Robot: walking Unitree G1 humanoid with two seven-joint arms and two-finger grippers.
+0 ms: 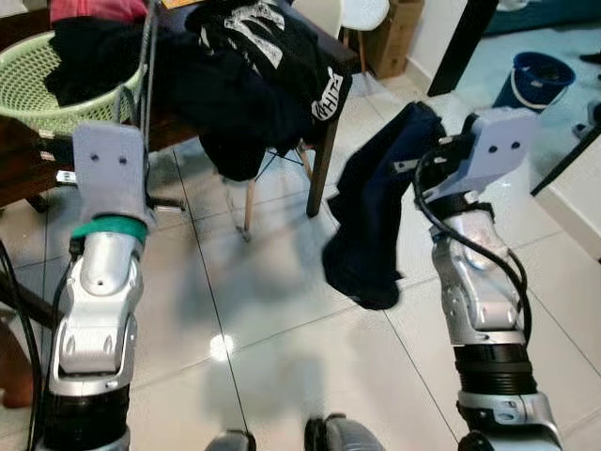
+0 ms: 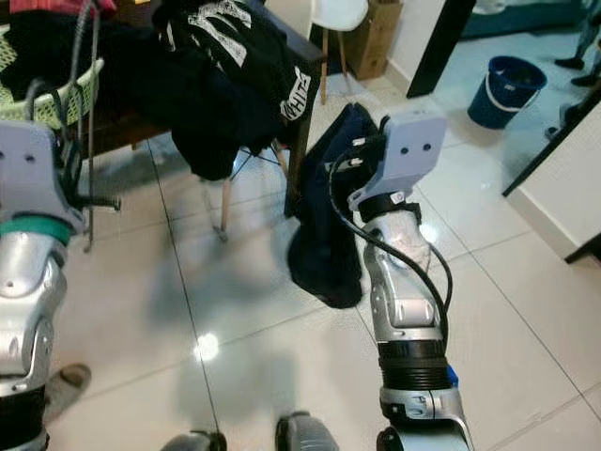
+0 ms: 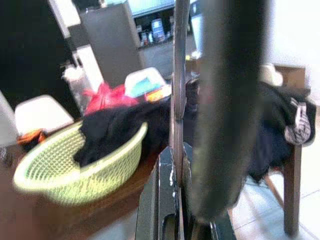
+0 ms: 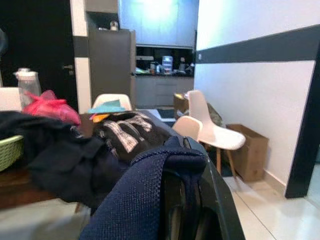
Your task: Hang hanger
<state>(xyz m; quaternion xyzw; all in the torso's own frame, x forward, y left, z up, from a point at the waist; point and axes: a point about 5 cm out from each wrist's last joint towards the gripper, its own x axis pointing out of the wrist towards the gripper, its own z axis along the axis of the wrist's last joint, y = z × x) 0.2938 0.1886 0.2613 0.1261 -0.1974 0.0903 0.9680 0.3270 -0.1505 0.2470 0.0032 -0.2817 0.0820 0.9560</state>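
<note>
Eye views: right gripper (image 1: pixel 413 155) raised over the tiled floor (image 1: pixel 282 329), navy garment (image 1: pixel 376 221) draped from its fingers. Left gripper (image 1: pixel 141 122) gripping a thin metal hanger (image 1: pixel 146 56) beside the green basket (image 1: pixel 38 85) on the table (image 1: pixel 19 169).
Left wrist: fingers (image 3: pixel 225 110) pinched on the hanger.
Right wrist: fingers clamped on the garment.

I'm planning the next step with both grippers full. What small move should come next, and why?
Probably bring the two arms together. The left gripper holds a thin metal hanger upright, while the right gripper holds a navy garment that dangles apart from it above the tiled floor.
</note>
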